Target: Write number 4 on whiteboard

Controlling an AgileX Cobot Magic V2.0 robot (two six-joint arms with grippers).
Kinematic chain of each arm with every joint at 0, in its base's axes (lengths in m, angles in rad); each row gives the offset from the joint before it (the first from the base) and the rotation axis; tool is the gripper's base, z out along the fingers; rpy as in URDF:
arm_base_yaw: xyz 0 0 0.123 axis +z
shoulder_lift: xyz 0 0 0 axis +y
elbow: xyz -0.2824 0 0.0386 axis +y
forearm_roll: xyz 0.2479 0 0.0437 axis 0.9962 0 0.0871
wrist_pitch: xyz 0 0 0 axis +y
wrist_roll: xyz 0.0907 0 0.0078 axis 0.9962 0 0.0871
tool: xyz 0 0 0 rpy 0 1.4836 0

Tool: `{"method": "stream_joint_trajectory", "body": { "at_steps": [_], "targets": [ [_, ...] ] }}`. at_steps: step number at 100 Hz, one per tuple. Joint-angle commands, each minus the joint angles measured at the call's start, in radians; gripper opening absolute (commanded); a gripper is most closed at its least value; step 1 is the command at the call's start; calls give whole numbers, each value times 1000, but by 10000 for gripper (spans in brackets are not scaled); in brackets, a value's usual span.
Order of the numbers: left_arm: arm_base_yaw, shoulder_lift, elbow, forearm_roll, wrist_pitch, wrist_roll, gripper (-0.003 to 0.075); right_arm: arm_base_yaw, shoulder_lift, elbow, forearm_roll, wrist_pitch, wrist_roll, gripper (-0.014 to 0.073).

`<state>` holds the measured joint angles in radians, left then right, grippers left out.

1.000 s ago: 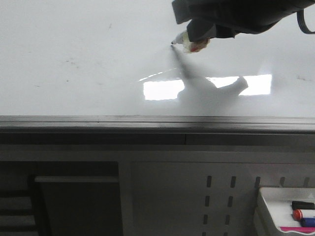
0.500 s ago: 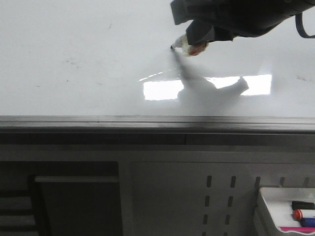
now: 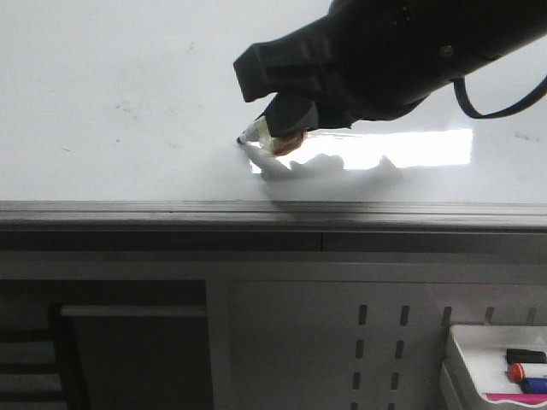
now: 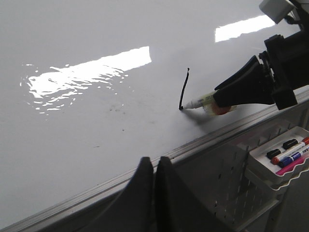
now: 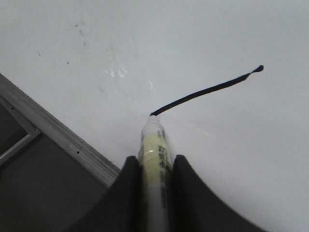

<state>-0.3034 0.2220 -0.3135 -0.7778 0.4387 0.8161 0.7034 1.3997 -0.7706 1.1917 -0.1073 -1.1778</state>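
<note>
Black ink on the whiteboard (image 4: 96,121) is so far only one thin stroke (image 5: 207,90), slightly curved, the beginning of the number 4. We see it clearly in both wrist views; in the front view the arm hides it. The stroke lies in the near part of the board, not far from the grey metal edge (image 3: 256,207). Its lower end meets the tip of the marker (image 5: 154,145), which touches the board surface there.

Our right hand (image 5: 155,169) is closed on the marker, with one dark finger pressed on each side of its pale yellow-white barrel. The marker leans at a slant, the tip pointing away from the hand. Bright rectangular glare sits on the board just behind this hand in the front view.

Our left hand (image 4: 153,166) holds nothing; its two dark fingers stand together with no gap between them, above the board's near edge and well apart from the stroke.

Below the board, at the right side, a small white tray (image 4: 285,166) carries several markers (image 4: 289,152), with black, red, blue and pink colours.
</note>
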Motion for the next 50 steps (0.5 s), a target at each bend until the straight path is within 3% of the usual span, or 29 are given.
{"method": "stream_joint_trajectory", "body": {
  "at_steps": [1,50],
  "targets": [
    [3,8,-28,-36,-50,-7,-20,-2,-13,-25,3,-40,-2,-63],
    [3,8,-28,-42,-50,-7,-20,-46,-90,3,3,-70,-2,-63]
  ]
}}
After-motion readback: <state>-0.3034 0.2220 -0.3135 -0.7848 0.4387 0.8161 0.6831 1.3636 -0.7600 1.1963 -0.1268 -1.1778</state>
